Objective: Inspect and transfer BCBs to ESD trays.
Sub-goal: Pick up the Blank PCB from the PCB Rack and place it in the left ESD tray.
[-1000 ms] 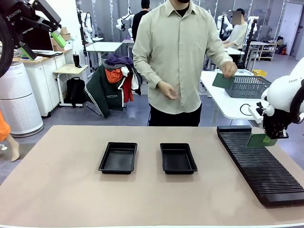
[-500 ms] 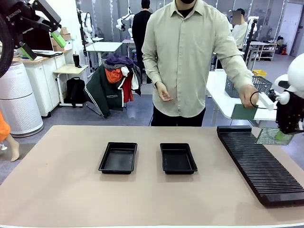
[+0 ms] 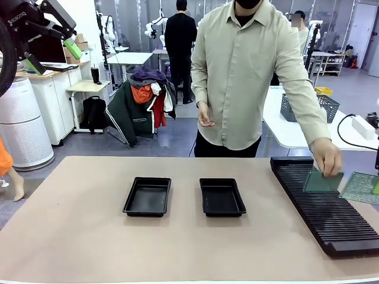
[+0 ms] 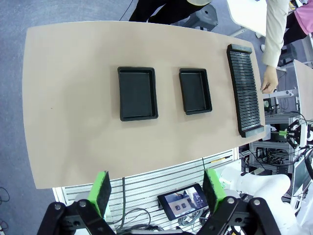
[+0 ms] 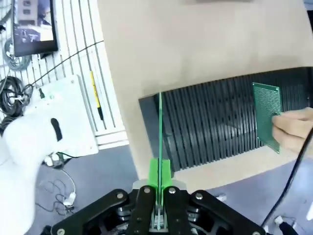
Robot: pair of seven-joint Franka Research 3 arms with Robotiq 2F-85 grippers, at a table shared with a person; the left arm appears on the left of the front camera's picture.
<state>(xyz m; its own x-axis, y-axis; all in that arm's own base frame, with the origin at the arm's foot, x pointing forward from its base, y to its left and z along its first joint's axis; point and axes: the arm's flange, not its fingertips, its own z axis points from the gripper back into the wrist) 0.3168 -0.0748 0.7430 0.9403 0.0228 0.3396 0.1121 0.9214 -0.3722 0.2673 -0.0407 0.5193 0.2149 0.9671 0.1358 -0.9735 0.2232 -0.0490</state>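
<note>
Your right gripper (image 5: 160,172) is clamped tight on a BCB (image 5: 160,122), green pads pinching its lower edge. In the wrist view the board is dead edge-on, a thin straight green line rising from the fingers. From the front it reads as a flat, pale grey-green rectangle peppered with fine holes. It hangs at the worktop's right edge, just beside the rack (image 3: 320,213).

That rack is long, black and closely ribbed. It runs from the far right corner towards the near edge. Over its far half, the person's hand (image 3: 327,158) holds a second BCB (image 3: 323,181), darker green, tilted, its lower edge down at the ribs. The two boards are near each other but apart.

Your left gripper (image 4: 156,191) is spread wide, holding nothing, high over the near edge.

The ESD trays sit side by side mid-worktop with a gap between them: one left of centre (image 3: 147,196), one at centre (image 3: 222,197). Both are shallow glossy black plastic with flared rims. You've got broad bare tan worktop (image 3: 71,236) between the centre tray and the rack, along the near edge, and out to the left edge.
</note>
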